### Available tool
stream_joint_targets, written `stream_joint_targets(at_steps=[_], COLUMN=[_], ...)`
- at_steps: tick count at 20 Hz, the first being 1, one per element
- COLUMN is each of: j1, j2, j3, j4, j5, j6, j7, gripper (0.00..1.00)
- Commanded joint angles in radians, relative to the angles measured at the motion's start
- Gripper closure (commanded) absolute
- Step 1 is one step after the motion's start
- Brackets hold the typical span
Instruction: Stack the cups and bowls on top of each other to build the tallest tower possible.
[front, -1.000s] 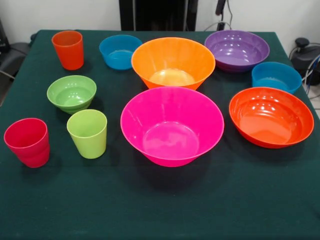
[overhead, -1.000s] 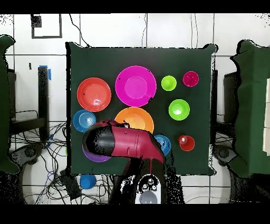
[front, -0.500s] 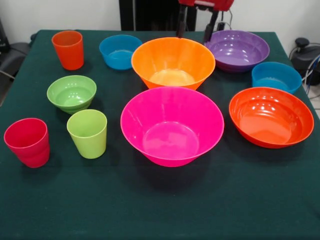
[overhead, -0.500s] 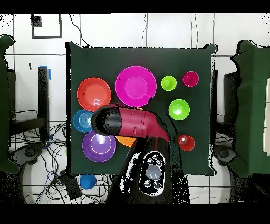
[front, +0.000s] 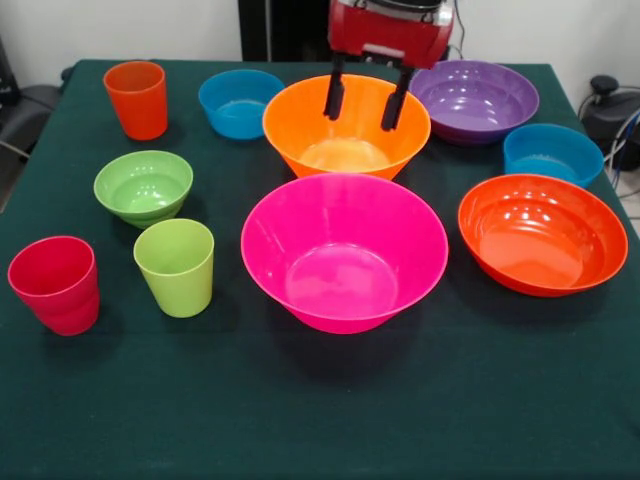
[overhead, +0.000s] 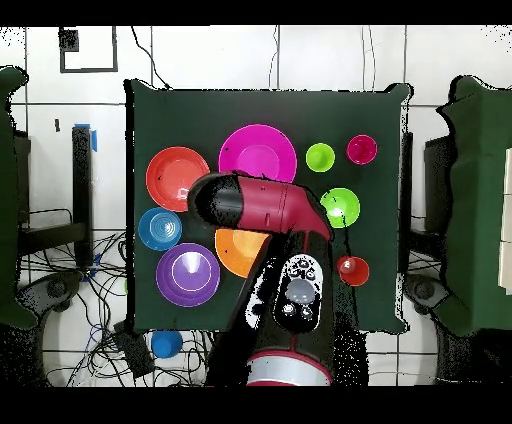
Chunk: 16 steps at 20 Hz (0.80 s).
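The gripper (front: 361, 101), released and empty, hangs over the yellow-orange bowl (front: 346, 125); descending carelessly, a finger could clip the rim (pink bowl (front: 344, 250) at six o'clock) and shove it.

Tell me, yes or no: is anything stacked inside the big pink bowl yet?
No. In the front view the big pink bowl is empty, and the open gripper hangs above the orange bowl.
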Motion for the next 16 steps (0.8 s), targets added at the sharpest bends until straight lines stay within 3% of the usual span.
stream_joint_targets(at_steps=[1,9,16], j1=[-0.056,-0.127,-0.153], j2=[0.063,0.066,0.086], j3=[0.050,0.080,0.113], j4=[-0.112,-0.112,-0.076], j5=[-0.024,-0.026,-0.019], j6=[0.068,0.084,0.021], j7=[0.058,0.023,0.049], gripper=[0.00,0.00,0.00])
